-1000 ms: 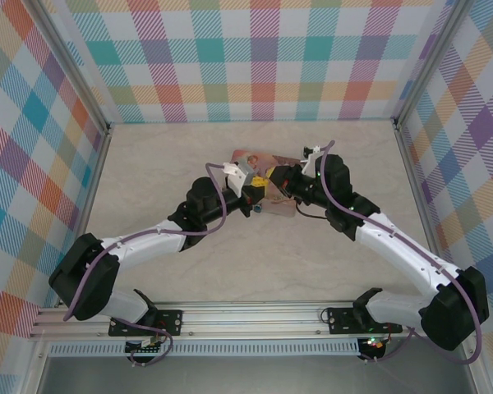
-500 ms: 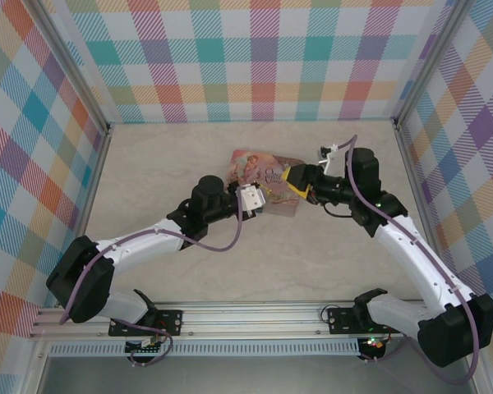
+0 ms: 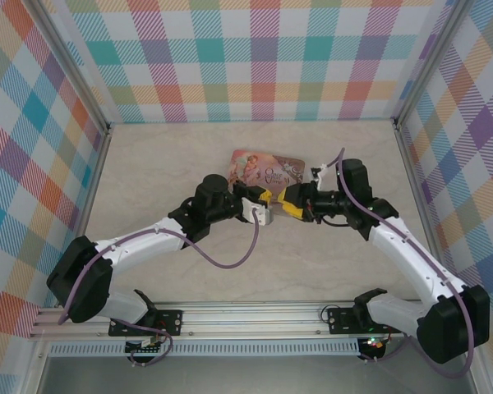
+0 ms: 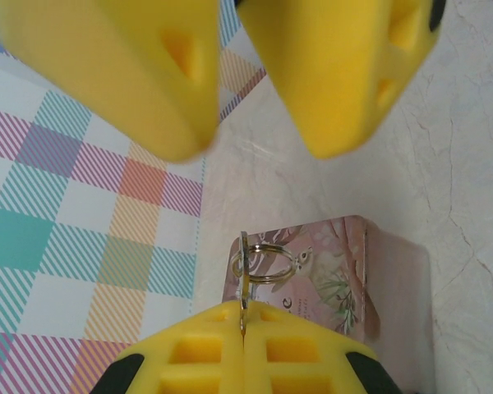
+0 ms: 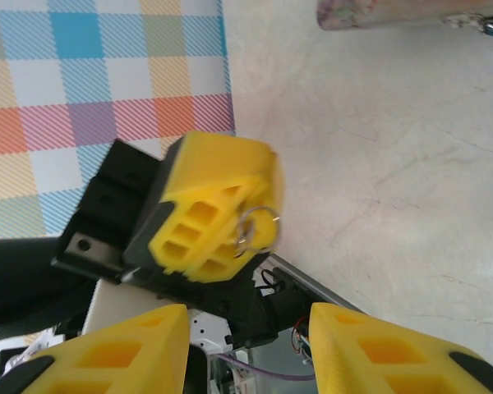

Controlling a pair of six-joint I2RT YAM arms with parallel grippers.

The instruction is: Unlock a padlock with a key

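My left pincer is closed on the key, which sticks out past its tips with its ring beside it. The pink tin lies behind it on the bench. My right pincer is partly open, holds nothing, and faces the left one from very near.

Lettering on the tin: from the top view I make out a patch of script on its pink lid, reading "Once Upon a Time".
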